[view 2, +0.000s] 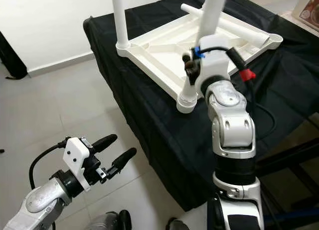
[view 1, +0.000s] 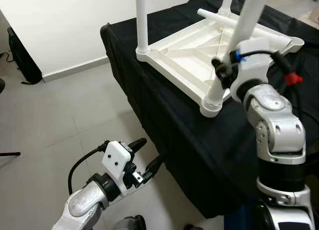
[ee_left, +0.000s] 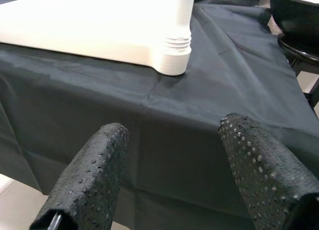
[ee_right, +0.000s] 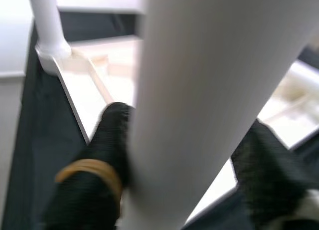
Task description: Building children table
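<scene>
Black cloth (view 1: 164,115) covers the worktop, draped over the near edge down toward the floor. Pale grey tiled floor (view 1: 60,120) alongside. White wall (view 1: 60,25) with grey skirting. Dark black bag (view 1: 20,53) leaning against the wall, far left.

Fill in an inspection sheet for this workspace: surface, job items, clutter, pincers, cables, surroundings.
Surface: work table under a black cloth that hangs over the near edge.
Job items: white plastic children's tabletop lying upside down on the cloth; corner leg standing upright in its socket; near leg tilted, its foot at the near corner socket; loose leg lying across the tabletop.
Clutter: nothing seen.
Pincers: right pincer closed around the tilted near leg; left pincer open, low beside the table, holding nothing.
Cables: black cable looping behind the left wrist; black cable with red tag at the right wrist.
Surroundings: grey tiled floor, white wall.
</scene>
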Motion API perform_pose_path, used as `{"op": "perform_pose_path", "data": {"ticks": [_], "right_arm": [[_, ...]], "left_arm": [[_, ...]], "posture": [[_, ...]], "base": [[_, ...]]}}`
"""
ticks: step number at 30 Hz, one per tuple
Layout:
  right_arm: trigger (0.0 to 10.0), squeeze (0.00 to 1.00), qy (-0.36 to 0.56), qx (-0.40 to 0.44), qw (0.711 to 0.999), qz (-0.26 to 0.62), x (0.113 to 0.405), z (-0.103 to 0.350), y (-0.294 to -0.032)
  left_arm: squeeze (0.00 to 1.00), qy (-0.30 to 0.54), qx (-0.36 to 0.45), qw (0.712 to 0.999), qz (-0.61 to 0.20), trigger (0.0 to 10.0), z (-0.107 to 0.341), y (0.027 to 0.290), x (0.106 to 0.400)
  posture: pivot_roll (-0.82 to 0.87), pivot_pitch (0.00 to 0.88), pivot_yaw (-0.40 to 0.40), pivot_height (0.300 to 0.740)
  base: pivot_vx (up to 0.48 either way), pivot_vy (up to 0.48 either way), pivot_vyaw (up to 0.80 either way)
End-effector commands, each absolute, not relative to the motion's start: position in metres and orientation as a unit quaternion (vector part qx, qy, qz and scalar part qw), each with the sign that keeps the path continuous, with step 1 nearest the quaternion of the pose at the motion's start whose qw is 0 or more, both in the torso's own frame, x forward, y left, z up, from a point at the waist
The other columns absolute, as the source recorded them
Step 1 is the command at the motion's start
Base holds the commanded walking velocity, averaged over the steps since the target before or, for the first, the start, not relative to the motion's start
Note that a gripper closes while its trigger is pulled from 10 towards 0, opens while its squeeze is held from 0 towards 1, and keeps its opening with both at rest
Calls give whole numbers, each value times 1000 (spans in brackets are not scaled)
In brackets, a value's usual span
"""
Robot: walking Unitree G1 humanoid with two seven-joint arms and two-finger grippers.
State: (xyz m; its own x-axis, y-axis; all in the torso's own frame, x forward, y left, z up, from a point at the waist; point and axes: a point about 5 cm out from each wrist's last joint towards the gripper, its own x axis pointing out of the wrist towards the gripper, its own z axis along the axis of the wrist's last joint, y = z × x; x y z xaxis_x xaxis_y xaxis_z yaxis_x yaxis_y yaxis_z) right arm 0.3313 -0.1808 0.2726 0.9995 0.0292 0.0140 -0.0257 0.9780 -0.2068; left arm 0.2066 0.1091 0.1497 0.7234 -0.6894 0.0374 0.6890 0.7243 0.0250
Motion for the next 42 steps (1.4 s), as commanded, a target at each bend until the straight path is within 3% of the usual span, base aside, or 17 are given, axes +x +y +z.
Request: {"op": "perform_pose_path", "data": {"ticks": [1, 9, 10, 11, 14, 19, 23, 32, 42], "right_arm": [[10000, 1000, -16, -95, 995, 7, 333, 275, -196], [10000, 1000, -16, -155, 987, 23, 342, 285, -234], [10000, 867, -19, -144, 989, 35, 342, 286, -235], [10000, 0, -26, -132, 989, 56, 343, 288, -235], [10000, 0, -31, -115, 990, 79, 343, 290, -234], [10000, 0, -51, -57, 970, 230, 334, 302, -235], [10000, 0, -54, -78, 955, 281, 334, 309, -247], [10000, 0, -74, -93, 953, 279, 346, 324, -254], [10000, 0, -78, -81, 924, 366, 342, 319, -233]], "left_arm": [[0, -20, 6, 927, -375, 10000, 147, 109, 206], [0, -88, 28, 925, -368, 10000, 160, 107, 204], [0, -106, 33, 928, -357, 10000, 163, 107, 203], [0, -121, 36, 930, -346, 10000, 166, 107, 202], [0, -133, 46, 932, -334, 10000, 167, 107, 200], [0, -159, 69, 938, -300, 10000, 169, 107, 198], [0, -149, 46, 933, -324, 10000, 167, 103, 198], [0, -144, 6, 921, -362, 10000, 165, 98, 197], [0, -147, 7, 923, -356, 10000, 164, 98, 198]], "posture": [[-13, 215, -18, 740], [-13, 201, -34, 740], [-15, 195, -38, 740], [-12, 194, -39, 740], [-11, 195, -41, 740], [-7, 190, -44, 740], [-11, 186, -46, 740], [-11, 185, -47, 740], [-15, 186, -43, 740]], "base": [[0, 0, 0], [0, 0, 0], [0, 0, 0], [0, 0, 0], [0, 0, 0], [0, 0, 0], [0, 0, 0], [0, 0, 0], [0, 0, 0]]}}
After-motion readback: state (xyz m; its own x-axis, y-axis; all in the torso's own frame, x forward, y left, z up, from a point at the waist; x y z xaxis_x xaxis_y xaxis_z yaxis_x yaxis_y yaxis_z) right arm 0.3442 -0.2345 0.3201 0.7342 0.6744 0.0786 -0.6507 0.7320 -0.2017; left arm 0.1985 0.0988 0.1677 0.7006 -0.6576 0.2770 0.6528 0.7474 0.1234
